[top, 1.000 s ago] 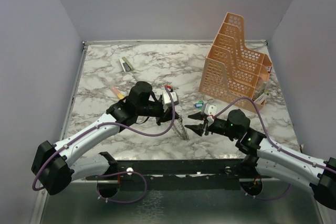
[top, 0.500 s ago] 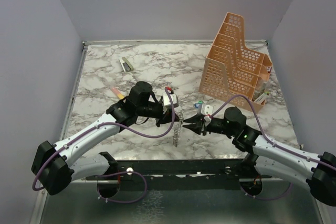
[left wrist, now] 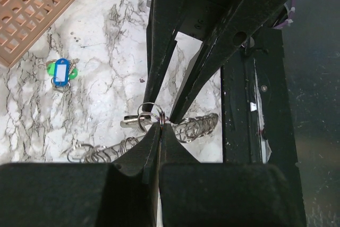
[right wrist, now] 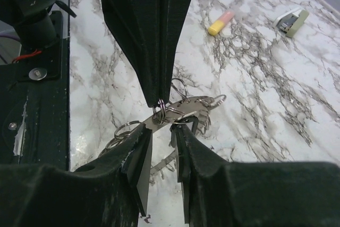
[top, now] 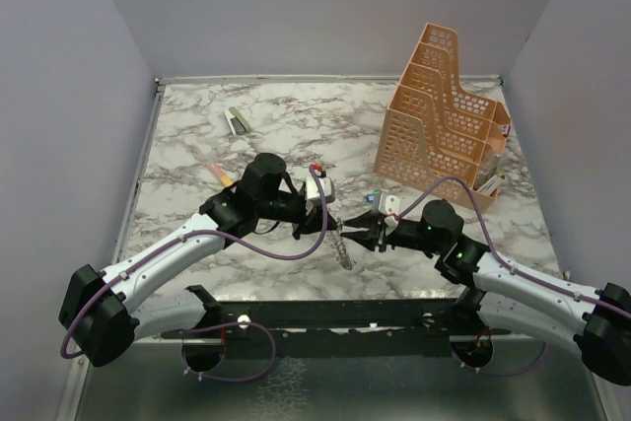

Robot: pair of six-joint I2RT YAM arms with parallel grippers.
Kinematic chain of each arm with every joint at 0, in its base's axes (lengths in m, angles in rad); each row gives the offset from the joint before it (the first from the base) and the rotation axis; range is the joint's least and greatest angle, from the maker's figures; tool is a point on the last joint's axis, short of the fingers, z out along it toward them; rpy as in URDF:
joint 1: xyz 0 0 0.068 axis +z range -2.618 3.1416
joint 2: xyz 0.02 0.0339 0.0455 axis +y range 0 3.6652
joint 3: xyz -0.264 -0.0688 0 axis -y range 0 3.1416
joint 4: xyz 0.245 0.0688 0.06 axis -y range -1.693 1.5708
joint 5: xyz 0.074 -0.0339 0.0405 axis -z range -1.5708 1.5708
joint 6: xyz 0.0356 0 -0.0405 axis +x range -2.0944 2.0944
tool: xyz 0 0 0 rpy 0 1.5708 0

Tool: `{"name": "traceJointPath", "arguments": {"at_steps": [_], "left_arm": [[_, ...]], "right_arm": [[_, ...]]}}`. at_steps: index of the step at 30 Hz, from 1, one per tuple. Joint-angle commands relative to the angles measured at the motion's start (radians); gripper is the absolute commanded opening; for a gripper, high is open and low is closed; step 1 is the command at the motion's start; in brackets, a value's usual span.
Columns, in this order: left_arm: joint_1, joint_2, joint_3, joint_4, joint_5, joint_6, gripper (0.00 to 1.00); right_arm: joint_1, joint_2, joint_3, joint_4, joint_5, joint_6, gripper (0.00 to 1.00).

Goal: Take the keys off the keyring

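My left gripper point(top: 330, 221) is shut on the keyring point(left wrist: 160, 116) and holds it above the marble table point(top: 246, 145). The keys point(left wrist: 197, 127) and small silvery rings hang from it in a bunch point(top: 341, 248). In the right wrist view a flat silvery key point(right wrist: 183, 109) lies across just beyond my right fingertips. My right gripper point(right wrist: 162, 130) is open, its jaws a little apart right at the ring, facing the left gripper point(left wrist: 160, 126) tip to tip. It also shows in the top view point(top: 353, 233). The blue-green tag point(left wrist: 61, 73) lies on the table.
An orange mesh file holder point(top: 444, 115) stands at the back right. A yellow-pink highlighter point(right wrist: 220, 23) and a small stapler point(right wrist: 292, 20) lie on the left half of the table. The table's front edge and dark base rail point(top: 325, 311) run just below the grippers.
My right gripper has stayed close to the left gripper at the keyring. The hanging bunch of keys has swung slightly. The left arm has hardly moved.
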Motion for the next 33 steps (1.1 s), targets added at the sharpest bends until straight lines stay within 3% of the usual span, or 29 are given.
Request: {"name": "traceJointPath", "arguments": {"at_steps": [1, 8, 13, 16, 23, 29, 33], "left_arm": [[0.001, -0.023, 0.0, 0.014, 0.045, 0.009, 0.0], [0.002, -0.023, 0.0, 0.011, 0.056, 0.01, 0.0], [0.002, -0.023, 0.001, 0.009, 0.056, 0.013, 0.0], [0.002, -0.023, 0.002, 0.009, 0.054, 0.014, 0.0], [0.001, -0.023, 0.002, 0.011, 0.031, 0.012, 0.0], [0.002, -0.025, 0.0, 0.021, -0.011, -0.001, 0.0], [0.002, -0.03, -0.003, 0.028, -0.011, -0.004, 0.0]], "right_arm": [[-0.003, -0.027, 0.008, 0.016, 0.062, 0.001, 0.33], [-0.003, -0.054, 0.012, -0.034, 0.066, -0.024, 0.42], [-0.003, -0.02, 0.048, -0.089, -0.018, -0.044, 0.42], [-0.003, -0.008, 0.059, -0.105, -0.051, -0.048, 0.36], [-0.003, 0.002, 0.075, -0.123, -0.089, -0.051, 0.12], [-0.003, 0.004, 0.076, -0.139, -0.106, -0.044, 0.12], [-0.003, 0.001, 0.058, -0.128, -0.071, -0.027, 0.17]]}}
